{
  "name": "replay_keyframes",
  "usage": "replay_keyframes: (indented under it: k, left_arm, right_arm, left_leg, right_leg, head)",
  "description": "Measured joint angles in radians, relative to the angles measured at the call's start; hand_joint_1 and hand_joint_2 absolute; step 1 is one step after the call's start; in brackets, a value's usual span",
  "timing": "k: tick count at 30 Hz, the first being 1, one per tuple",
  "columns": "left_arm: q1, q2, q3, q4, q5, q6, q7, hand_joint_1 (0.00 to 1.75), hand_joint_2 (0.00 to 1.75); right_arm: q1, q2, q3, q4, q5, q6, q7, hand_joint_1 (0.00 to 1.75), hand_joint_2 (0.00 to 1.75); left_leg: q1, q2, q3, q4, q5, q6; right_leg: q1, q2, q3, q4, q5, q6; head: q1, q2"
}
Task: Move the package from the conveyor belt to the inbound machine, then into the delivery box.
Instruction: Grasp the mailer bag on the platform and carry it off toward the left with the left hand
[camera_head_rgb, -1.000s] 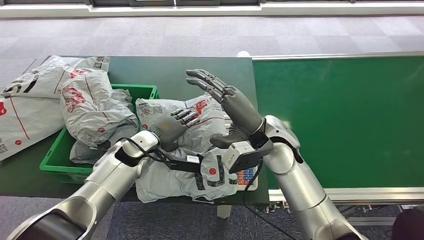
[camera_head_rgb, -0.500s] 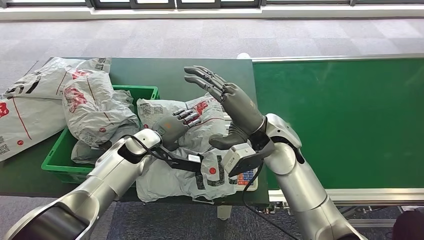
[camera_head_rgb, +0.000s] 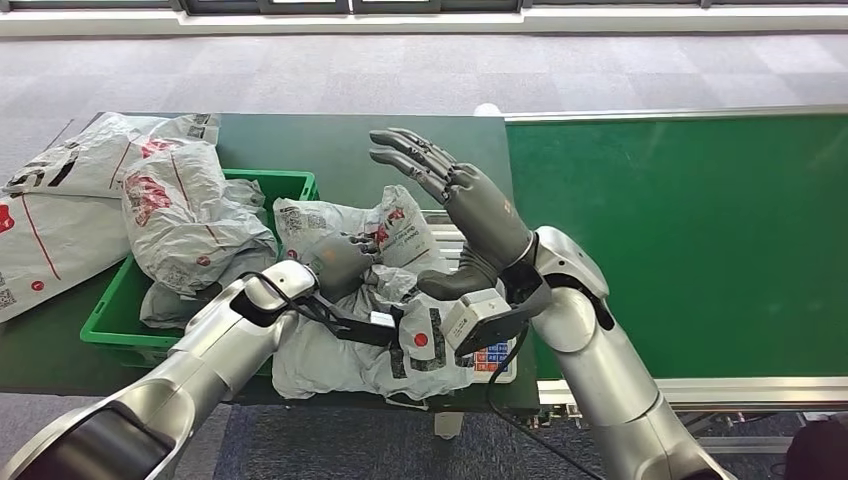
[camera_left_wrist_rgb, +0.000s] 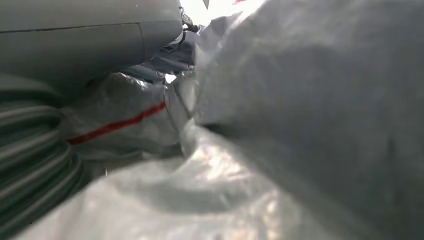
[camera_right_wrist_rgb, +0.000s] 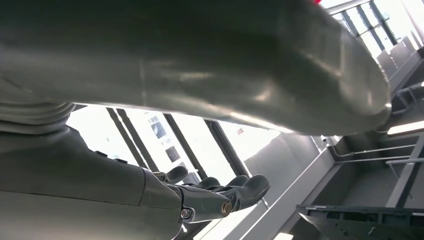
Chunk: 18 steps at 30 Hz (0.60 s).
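A grey plastic package (camera_head_rgb: 398, 232) with red and black print lies crumpled on the inbound machine (camera_head_rgb: 492, 356), whose keypad shows at the table's front edge. My left hand (camera_head_rgb: 341, 263) grips the package's middle, fingers curled into the bunched plastic, and the far end of the package stands up. In the left wrist view the grey plastic of the package (camera_left_wrist_rgb: 300, 125) lies close against my left hand (camera_left_wrist_rgb: 75, 40). My right hand (camera_head_rgb: 470, 200) is raised just right of the package, fingers spread and holding nothing. The right wrist view looks up past my right hand (camera_right_wrist_rgb: 210, 196) at the ceiling.
A green delivery box (camera_head_rgb: 108, 322) stands at the left with several grey packages (camera_head_rgb: 185, 215) heaped in it. Another package (camera_head_rgb: 50, 230) lies on the dark table beside it. The green conveyor belt (camera_head_rgb: 680, 240) stretches away on the right.
My left hand's fingers have closed into the package, bunching it and pulling its far end upright. My right hand has stayed raised and spread.
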<state>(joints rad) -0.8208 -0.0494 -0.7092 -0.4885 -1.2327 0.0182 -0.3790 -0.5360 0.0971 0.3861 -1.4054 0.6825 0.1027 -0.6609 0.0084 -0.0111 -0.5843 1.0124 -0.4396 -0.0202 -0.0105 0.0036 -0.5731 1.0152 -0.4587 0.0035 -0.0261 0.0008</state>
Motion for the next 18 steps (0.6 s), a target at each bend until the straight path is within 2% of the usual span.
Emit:
replay_keyframes:
  k: [12, 15, 18]
  left_arm:
    - [0.011, 0.036, 0.001, -0.053, 0.036, 0.041, 0.039, 1.75, 1.75]
    - [0.029, 0.045, 0.01, -0.075, 0.04, 0.1, 0.051, 1.75, 1.75]
    - [0.057, 0.052, 0.046, -0.129, 0.111, 0.244, 0.057, 1.75, 1.75]
  right_arm:
    - [0.021, -0.009, 0.0, -0.007, 0.011, 0.002, 0.0, 0.0, 0.0]
    - [0.02, -0.01, 0.0, -0.007, 0.011, 0.005, -0.001, 0.0, 0.0]
    - [0.028, -0.012, 0.0, -0.011, 0.012, 0.005, 0.0, 0.0, 0.0]
  left_leg:
    - [0.0, 0.0, -0.013, 0.0, 0.001, -0.001]
    - [0.0, 0.0, -0.014, 0.0, 0.001, -0.001]
    - [0.0, 0.0, -0.016, 0.0, 0.001, -0.002]
  right_leg:
    - [0.0, 0.001, -0.014, 0.0, 0.001, -0.001]
    - [0.0, 0.001, -0.015, 0.0, 0.001, -0.001]
    - [0.0, 0.001, -0.018, 0.0, 0.001, -0.001]
  head:
    - [0.0, 0.0]
    - [0.0, 0.0]
    - [0.0, 0.0]
